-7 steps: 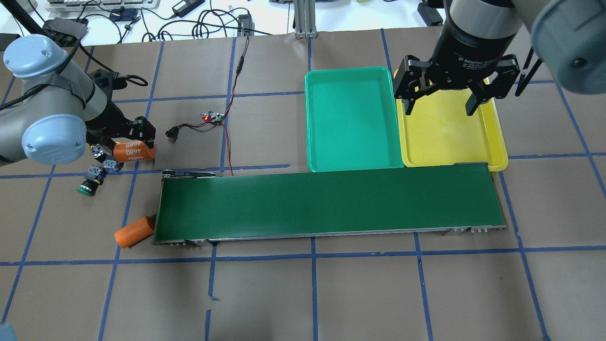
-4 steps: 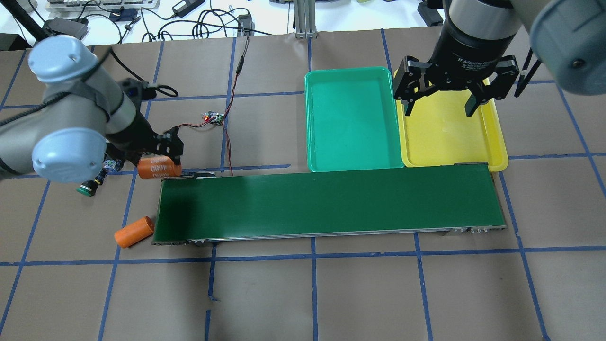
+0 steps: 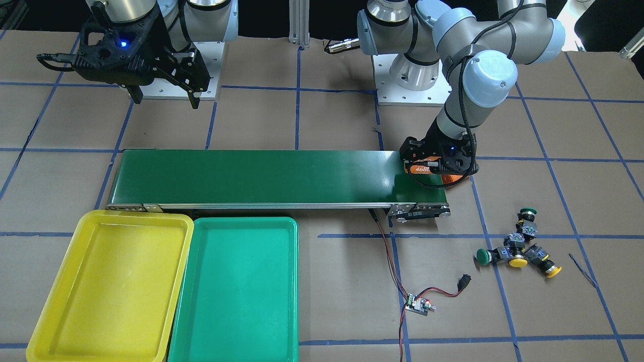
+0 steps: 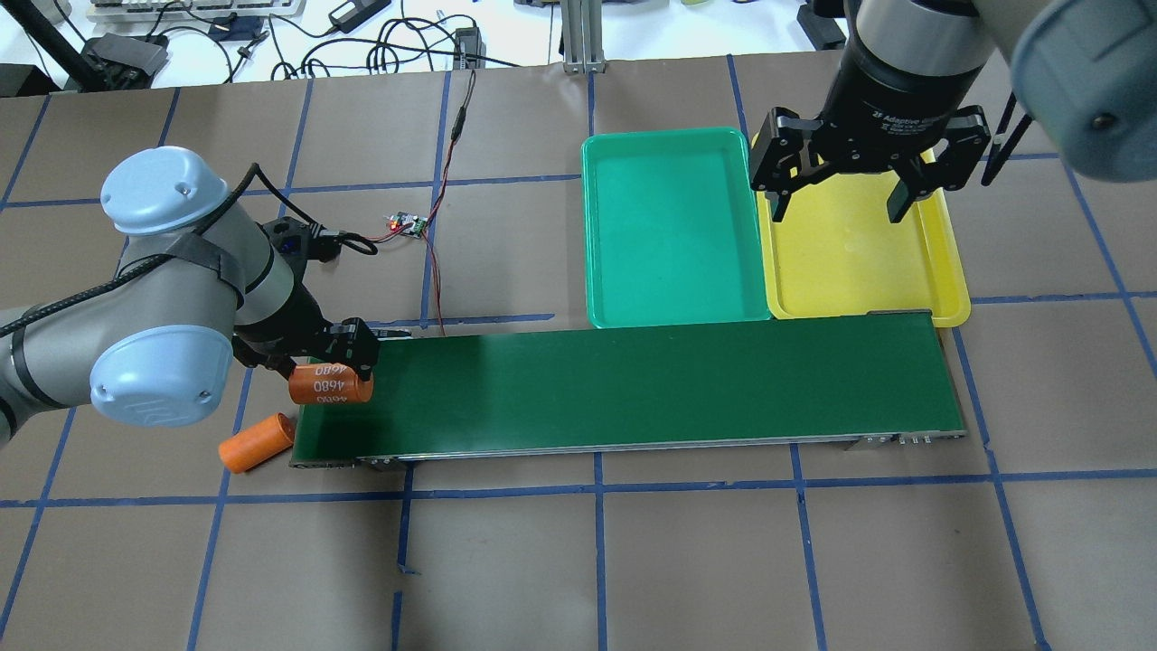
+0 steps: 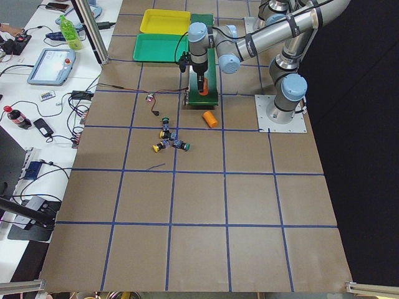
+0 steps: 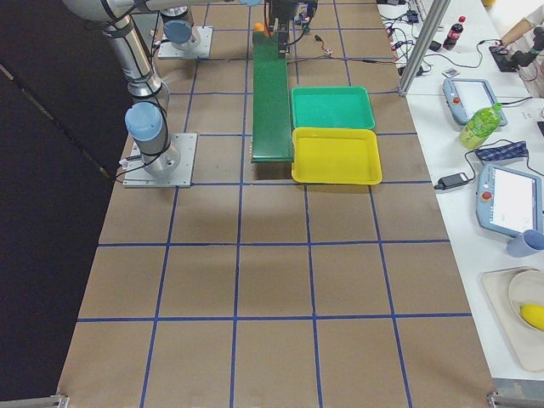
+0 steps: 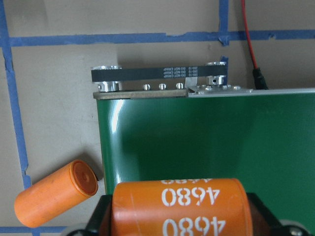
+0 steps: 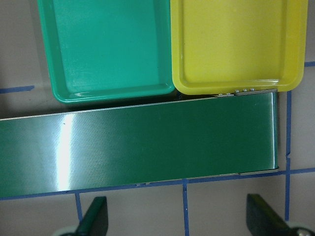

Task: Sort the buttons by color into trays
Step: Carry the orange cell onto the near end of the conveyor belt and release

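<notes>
— Entry: left gripper (image 4: 327, 369)?
— I log it clamped on an orange cylinder (image 4: 331, 387) marked 4680, over the long dark-green conveyor belt (image 4: 633, 389), at one end. The right gripper (image 4: 837, 210): wide open, empty, above the belt's other end.
— Buttons?
— Four yellow- and green-capped push-buttons (image 3: 518, 246), off the belt's cylinder end. A plastic yellow tray (image 3: 115, 281) and green tray (image 3: 241, 291) beside it, empty. Sorting unstarted, I judge: next, release the cylinder, fetch a button.

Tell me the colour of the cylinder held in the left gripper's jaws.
The cylinder is orange with white 4680 lettering, clearest in the left wrist view.
</notes>
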Controlling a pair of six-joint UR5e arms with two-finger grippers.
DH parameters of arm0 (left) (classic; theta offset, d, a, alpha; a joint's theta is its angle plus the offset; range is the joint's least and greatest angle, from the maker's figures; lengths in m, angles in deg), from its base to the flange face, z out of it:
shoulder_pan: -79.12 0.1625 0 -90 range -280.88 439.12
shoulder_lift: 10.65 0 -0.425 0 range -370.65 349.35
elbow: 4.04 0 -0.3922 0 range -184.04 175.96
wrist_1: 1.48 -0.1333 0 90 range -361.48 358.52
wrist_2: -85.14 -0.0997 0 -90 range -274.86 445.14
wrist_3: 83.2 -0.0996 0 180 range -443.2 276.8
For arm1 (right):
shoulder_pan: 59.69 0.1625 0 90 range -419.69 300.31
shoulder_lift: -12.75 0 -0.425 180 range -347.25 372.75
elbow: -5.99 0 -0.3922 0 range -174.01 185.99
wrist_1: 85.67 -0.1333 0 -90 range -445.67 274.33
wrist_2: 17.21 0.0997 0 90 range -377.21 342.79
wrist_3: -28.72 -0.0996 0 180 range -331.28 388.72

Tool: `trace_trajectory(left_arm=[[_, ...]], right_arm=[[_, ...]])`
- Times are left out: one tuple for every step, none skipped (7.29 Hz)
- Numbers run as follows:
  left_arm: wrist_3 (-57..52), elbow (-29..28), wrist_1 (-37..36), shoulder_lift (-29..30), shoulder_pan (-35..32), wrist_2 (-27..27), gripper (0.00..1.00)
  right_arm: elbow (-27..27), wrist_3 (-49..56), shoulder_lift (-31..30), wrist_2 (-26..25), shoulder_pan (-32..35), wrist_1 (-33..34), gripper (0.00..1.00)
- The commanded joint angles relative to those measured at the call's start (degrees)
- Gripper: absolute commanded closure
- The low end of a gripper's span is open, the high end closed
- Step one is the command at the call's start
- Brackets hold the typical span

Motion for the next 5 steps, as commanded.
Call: trace_trajectory(left_arm=[[-2.3, 0.2, -0.2, 1.2, 0.4, 0.1, 0.66], [-2.4, 0.1, -1.5, 1.5, 0.4, 0.5, 0.61], [-2.2, 0.2, -1.6, 1.9, 0.4, 0.5, 0.23], [-2.5, 0.1, -1.8, 2.4, 0.4, 0.5, 0.0], [-1.8, 0.1, -1.9, 2.2, 0.3, 0.7, 0.0]], right_arm=[[0.0, -0.1, 0.0, 0.1, 0.0, 0.1, 0.0], [0.0, -0.1, -0.1, 0.1, 0.0, 0.1, 0.0], [0.0, -0.1, -0.1, 0.1, 0.0, 0.1, 0.0], [0.0, -0.1, -0.1, 0.1, 0.0, 0.0, 0.0], [0.0, -0.1, -0.1, 0.1, 0.0, 0.1, 0.0]])
